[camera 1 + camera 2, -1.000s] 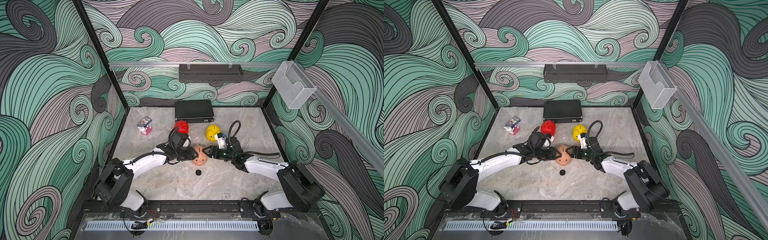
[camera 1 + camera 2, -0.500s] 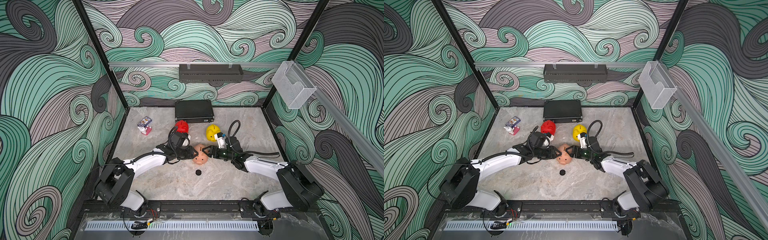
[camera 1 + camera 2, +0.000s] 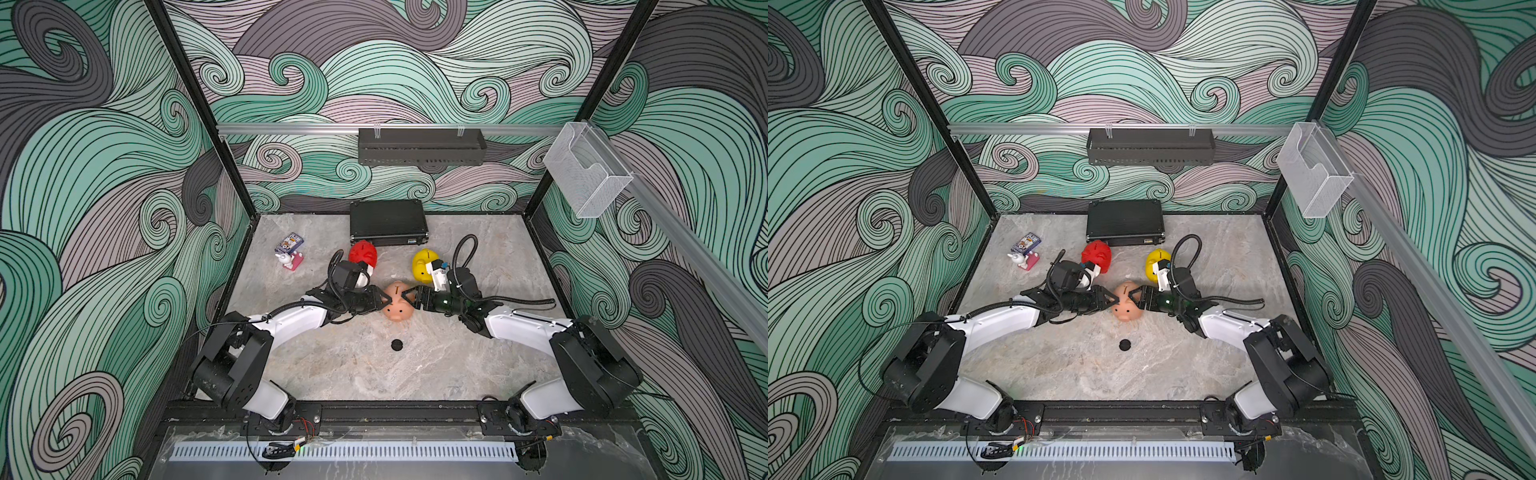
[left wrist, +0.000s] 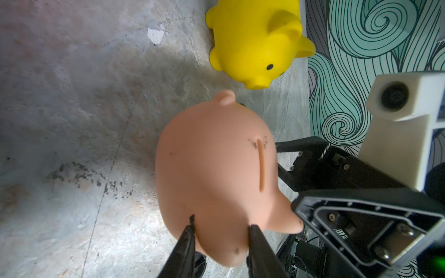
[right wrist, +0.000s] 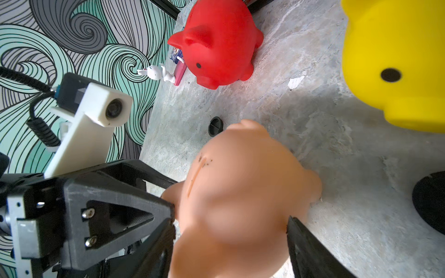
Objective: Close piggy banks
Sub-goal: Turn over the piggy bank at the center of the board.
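The peach-pink piggy bank stands slot up at mid-table between both arms. My left gripper is shut on a bulge at its left end. From the other side my right gripper spans its body, both fingers against it. The red piggy bank and the yellow piggy bank stand behind on the table. One black plug lies in front of the pink one. A second black plug lies just beyond it.
A black case lies at the back wall. At the back left are a card box and a white figurine on a pink base. A black rack and a clear holder hang on the walls.
My left gripper's jaws have closed in on the peach-pink piggy bank. Both arms and the piggy banks have stayed almost in place.
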Robot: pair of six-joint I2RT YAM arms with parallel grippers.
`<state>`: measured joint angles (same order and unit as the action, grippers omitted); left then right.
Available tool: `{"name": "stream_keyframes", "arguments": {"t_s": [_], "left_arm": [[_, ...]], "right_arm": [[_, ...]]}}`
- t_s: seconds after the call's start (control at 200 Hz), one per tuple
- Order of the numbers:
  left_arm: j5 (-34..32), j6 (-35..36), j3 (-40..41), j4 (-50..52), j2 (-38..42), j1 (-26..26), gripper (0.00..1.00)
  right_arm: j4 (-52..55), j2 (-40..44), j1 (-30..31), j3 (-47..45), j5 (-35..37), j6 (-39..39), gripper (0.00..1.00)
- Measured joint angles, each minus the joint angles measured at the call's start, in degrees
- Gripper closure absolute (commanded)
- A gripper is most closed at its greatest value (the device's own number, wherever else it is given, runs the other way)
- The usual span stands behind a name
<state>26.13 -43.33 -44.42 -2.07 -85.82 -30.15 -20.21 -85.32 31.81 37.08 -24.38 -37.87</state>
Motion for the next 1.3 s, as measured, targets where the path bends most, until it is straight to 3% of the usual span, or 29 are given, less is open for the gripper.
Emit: {"name": "stream_keyframes", "arguments": {"t_s": [0.916, 1.296], "left_arm": [[2.4, -0.2, 0.1, -3.9, -2.6, 4.5, 0.67], [-1.5, 0.4, 1.6, 4.5, -6.0, 5.7, 0.66]], "right_arm": [[1.4, -3.2, 0.1, 4.4, 1.6, 2.7, 0.15], [1.8, -3.6, 0.1, 6.2, 1.5, 3.2, 0.15]]}}
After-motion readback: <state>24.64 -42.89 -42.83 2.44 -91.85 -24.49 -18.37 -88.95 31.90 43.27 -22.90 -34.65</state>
